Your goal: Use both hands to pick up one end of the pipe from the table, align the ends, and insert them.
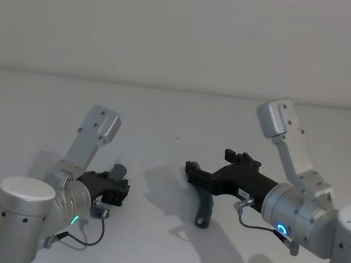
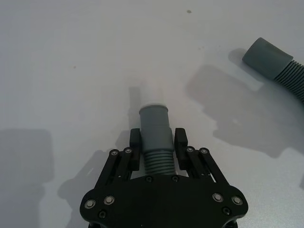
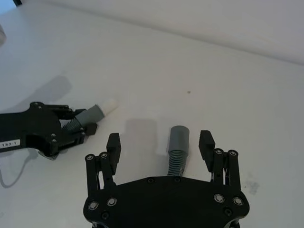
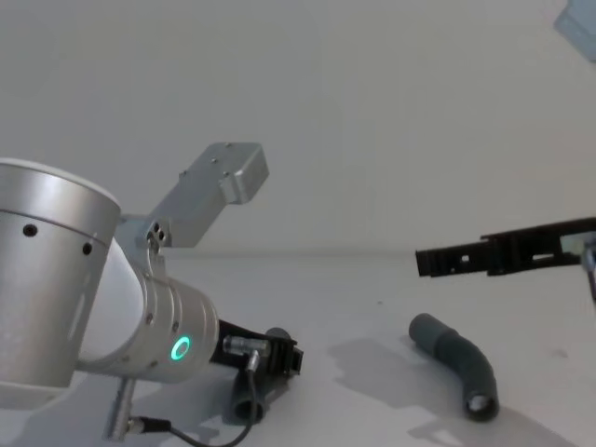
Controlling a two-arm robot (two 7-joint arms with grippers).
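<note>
Lying on the table (image 1: pixel 40 105), the socket piece (image 4: pixel 458 359) is a short, dark grey hose. It is bent in the middle, with ribs along the bend and a smooth cuff at each end. The chest view shows the round open mouth of the cuff nearer the robot.

The right gripper (image 3: pixel 160 141) hangs straight above this piece and clear of it, with air between them in the chest view. Its jaws stand wide, far wider than the hose, and hold nothing. Its fingers (image 3: pixel 113 146) sit one to each side of the socket piece's far cuff, touching neither it nor the table.

Well to the left of the socket piece is the plug piece (image 2: pixel 156 122), a similar grey hose with a smooth cuff over a ribbed stretch. In the right wrist view a narrow white tip (image 3: pixel 109 105) juts from that cuff. The left gripper (image 1: pixel 116 187), which bears a white "183-1" label (image 3: pixel 10 143), has its jaws drawn in narrow on the plug piece. Its pads press both sides where the cuff meets the ribs, and the cuff and tip stick out beyond the fingertips.

In the chest view the rest of the plug piece hangs below the left gripper, low by the table; I cannot tell whether it rests there. The two pieces lie apart and do not touch.
</note>
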